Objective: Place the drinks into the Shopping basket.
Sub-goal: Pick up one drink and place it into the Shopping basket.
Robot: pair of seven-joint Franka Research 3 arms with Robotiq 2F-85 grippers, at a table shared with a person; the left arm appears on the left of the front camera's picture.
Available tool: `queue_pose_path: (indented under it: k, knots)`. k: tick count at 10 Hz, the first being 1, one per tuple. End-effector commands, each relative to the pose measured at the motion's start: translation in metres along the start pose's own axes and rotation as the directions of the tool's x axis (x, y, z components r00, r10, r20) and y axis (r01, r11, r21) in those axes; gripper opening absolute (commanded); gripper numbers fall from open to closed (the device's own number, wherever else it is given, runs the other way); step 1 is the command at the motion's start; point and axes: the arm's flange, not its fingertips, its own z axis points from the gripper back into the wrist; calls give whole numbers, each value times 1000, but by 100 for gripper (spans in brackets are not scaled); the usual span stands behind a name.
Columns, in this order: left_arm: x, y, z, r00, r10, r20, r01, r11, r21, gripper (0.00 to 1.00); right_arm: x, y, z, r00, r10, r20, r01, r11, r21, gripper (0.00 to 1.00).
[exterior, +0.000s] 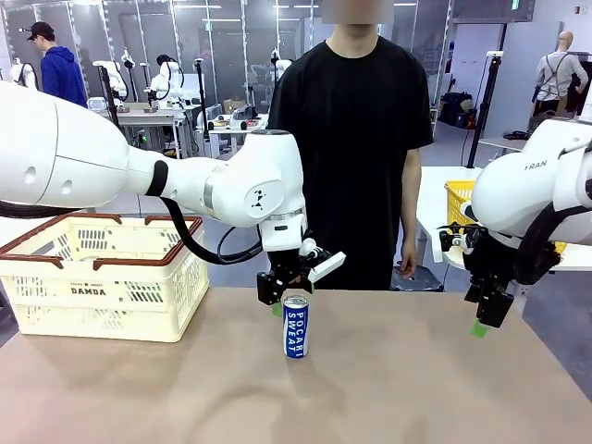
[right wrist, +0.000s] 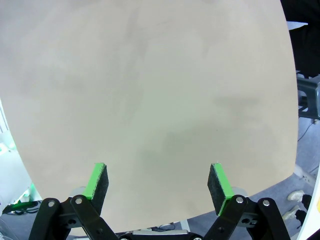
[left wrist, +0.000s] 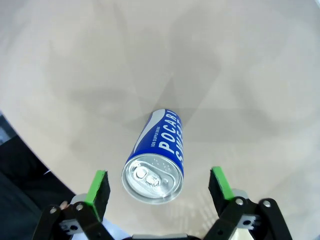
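I saw the blue can [exterior: 295, 326] standing upright mid-table [exterior: 388, 388], right of the cream basket [exterior: 102, 276] | my left gripper [left wrist: 159, 187] hung just above it, jaws wide, not touching | my right gripper [right wrist: 158, 182] was wide, holding nothing, over bare tabletop.

A person and a yellow basket beyond the table

The person [exterior: 351, 139], in a black T-shirt, stands at the far side of the tan table [exterior: 398, 388], arms hanging down. A bright yellow mesh basket [exterior: 457, 202] sits on a white side table [exterior: 435, 199] to the right behind.
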Motion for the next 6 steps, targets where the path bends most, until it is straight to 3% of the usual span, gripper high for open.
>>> queue_pose_path:
  k: [1, 6]
  knots:
    - [-1, 0, 2, 1000, 6, 3, -6, 1000, 2, 100, -1, 0, 0, 1000, -2, -2, 2, 1000, 1, 100]
    - [-9, 13, -22, 999, -13, 47, 15, 999, -32, 100, -1, 0, 0, 1000, -2, -2, 2, 1000, 1, 100]
